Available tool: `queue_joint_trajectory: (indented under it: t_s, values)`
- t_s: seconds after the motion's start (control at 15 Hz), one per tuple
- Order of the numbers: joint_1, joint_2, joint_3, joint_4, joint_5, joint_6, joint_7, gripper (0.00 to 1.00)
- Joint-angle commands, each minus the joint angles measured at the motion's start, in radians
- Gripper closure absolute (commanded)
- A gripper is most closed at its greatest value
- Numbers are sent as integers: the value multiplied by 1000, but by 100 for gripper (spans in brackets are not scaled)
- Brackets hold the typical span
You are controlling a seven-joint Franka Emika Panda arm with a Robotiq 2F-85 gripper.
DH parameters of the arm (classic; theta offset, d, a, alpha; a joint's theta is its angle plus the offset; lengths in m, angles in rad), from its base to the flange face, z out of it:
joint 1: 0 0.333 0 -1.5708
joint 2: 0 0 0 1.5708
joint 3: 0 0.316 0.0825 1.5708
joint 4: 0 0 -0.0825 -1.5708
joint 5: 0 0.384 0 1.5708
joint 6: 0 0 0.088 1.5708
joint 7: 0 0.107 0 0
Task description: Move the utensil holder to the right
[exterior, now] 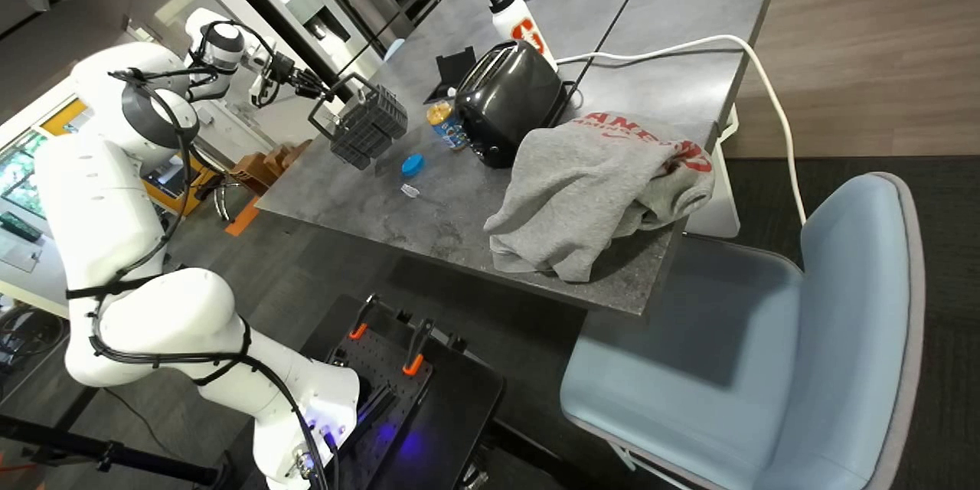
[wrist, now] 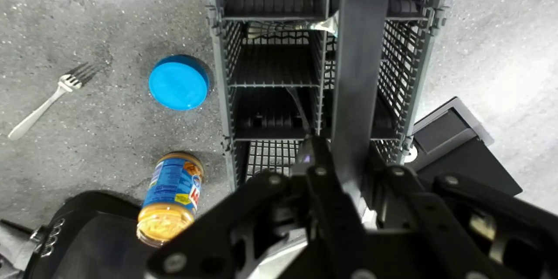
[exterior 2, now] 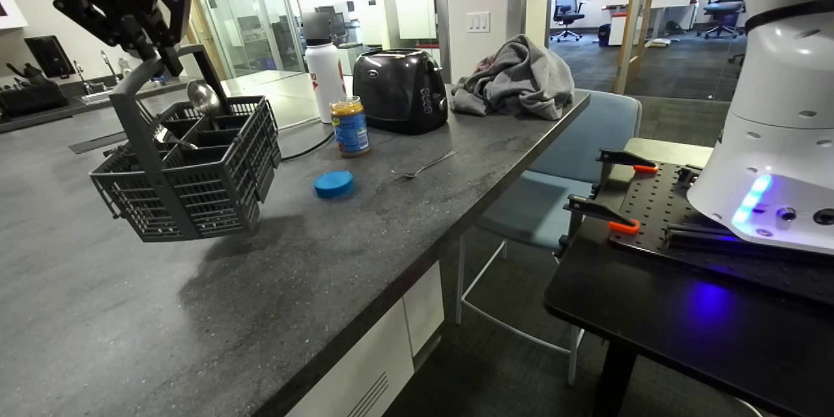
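The utensil holder (exterior: 369, 126) is a dark grey rectangular plastic lattice basket with several compartments and a tall arched handle. In an exterior view it (exterior 2: 189, 199) hangs slightly tilted above the grey table, with a shadow below it. A spoon (exterior 2: 203, 98) and other cutlery stand in it. My gripper (exterior 2: 159, 60) is shut on the top bar of the handle; it also shows in an exterior view (exterior: 328, 88). In the wrist view the handle bar runs between the fingers (wrist: 348, 152), and the holder's compartments (wrist: 220, 65) lie below. The fingers hide part of the holder's near end.
A black toaster (exterior 2: 399, 91), an open peanut butter jar (exterior 2: 350, 129), a blue lid (exterior 2: 334, 184) and a loose fork (exterior 2: 423, 167) are on the table. A white bottle (exterior 2: 324, 78), grey sweatshirt (exterior 2: 521, 81) and black flat item (wrist: 462, 152) are also there. The table edge (exterior 2: 417, 260) faces the robot base.
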Motion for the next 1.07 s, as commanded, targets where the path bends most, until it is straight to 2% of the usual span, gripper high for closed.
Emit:
queue_joint_trajectory:
  t_s: [0.0, 0.47, 0.93, 1.0]
  values:
    - [-55, 10, 12, 34, 29, 27, -77, 95]
    - [-134, 46, 26, 52, 102, 27, -157, 95]
    - [-139, 73, 26, 50, 116, 20, -157, 95]
    - [-136, 73, 25, 48, 113, 18, -156, 55]
